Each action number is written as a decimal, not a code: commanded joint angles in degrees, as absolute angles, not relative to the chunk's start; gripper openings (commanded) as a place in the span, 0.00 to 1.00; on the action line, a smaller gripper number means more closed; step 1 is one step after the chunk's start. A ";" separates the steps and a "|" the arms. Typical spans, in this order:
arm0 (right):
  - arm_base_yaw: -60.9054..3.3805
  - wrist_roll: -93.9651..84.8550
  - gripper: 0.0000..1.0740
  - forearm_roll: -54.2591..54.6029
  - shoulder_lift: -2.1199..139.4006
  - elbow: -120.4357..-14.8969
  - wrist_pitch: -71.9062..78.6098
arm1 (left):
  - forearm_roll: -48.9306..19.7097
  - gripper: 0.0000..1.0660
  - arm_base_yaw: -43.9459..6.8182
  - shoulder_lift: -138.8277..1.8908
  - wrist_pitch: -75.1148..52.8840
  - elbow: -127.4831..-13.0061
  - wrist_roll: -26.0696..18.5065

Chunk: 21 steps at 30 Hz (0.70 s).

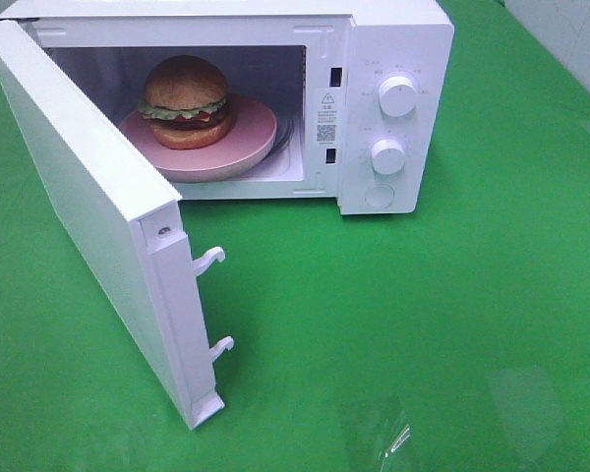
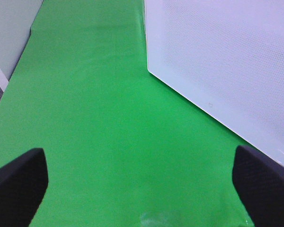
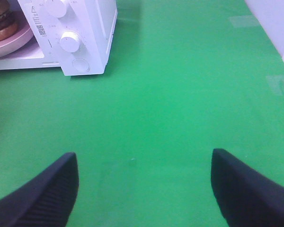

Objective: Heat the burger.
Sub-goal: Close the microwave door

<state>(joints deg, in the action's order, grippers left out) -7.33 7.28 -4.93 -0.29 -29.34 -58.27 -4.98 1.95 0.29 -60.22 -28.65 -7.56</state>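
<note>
Inside the microwave (image 1: 398, 39), glossy domed burger (image 1: 185, 101)

One left gripper (image 2: 141, 187) and one right gripper (image 3: 144, 187) face one microwave (image 1: 326, 147). Inside sit one burger (image 1: 185, 98) and one plate (image 1: 248, 147). The panel (image 1: 425, 128) has two knobs (image 1: 398, 96) and one button (image 1: 380, 196), the door (image 1: 79, 197) two hooks (image 1: 208, 261).

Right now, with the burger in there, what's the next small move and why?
Probably bring the left claw to the open door and push it shut: the burger already sits on the pink plate inside the microwave, and that claw is empty.
</note>
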 commanded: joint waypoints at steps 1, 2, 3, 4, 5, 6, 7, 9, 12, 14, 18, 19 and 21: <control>-7.10 6.93 0.71 -4.93 -1.66 -29.22 -57.58 | -4.87 0.92 1.95 1.38 -59.47 -28.53 -7.62; -7.10 6.93 0.71 -4.93 -1.66 -29.22 -57.58 | -4.87 0.92 1.95 1.38 -59.47 -28.53 -7.62; -7.10 6.93 0.71 -4.93 -1.66 -29.22 -57.58 | -4.87 0.92 1.95 1.38 -59.47 -28.53 -7.62; -7.10 6.93 0.71 -4.93 -1.66 -29.22 -57.58 | -4.87 0.92 1.95 1.38 -59.47 -28.53 -7.62; -7.10 6.93 0.71 -4.93 -1.66 -29.22 -57.58 | -4.87 0.92 1.95 1.38 -59.47 -28.53 -7.62; -7.10 6.93 0.71 -4.93 -1.66 -29.22 -57.58 | -4.87 0.92 1.95 1.38 -59.47 -28.53 -7.62; -7.10 6.93 0.71 -4.93 -1.66 -29.22 -57.58 | -4.87 0.92 1.95 1.38 -59.47 -28.53 -7.62; -7.10 6.93 0.71 -4.93 -1.66 -29.22 -57.58 | -4.87 0.92 1.95 1.38 -59.47 -28.53 -7.62; -7.10 6.93 0.71 -4.93 -1.66 -29.22 -57.58 | -4.87 0.92 1.95 1.38 -59.47 -28.53 -7.62; -7.10 6.93 0.71 -4.93 -1.66 -29.22 -57.58 | -4.87 0.92 1.95 1.38 -59.47 -28.53 -7.62; -7.10 6.93 0.71 -4.93 -1.66 -29.22 -57.58 | -4.87 0.92 1.95 1.38 -59.47 -28.53 -7.62; -7.10 6.93 0.71 -4.93 -1.66 -29.22 -57.58 | -4.87 0.92 1.95 1.38 -59.47 -28.53 -7.62; -7.10 6.93 0.71 -4.93 -1.66 -29.22 -57.58 | -4.87 0.92 1.95 1.38 -59.47 -28.53 -7.56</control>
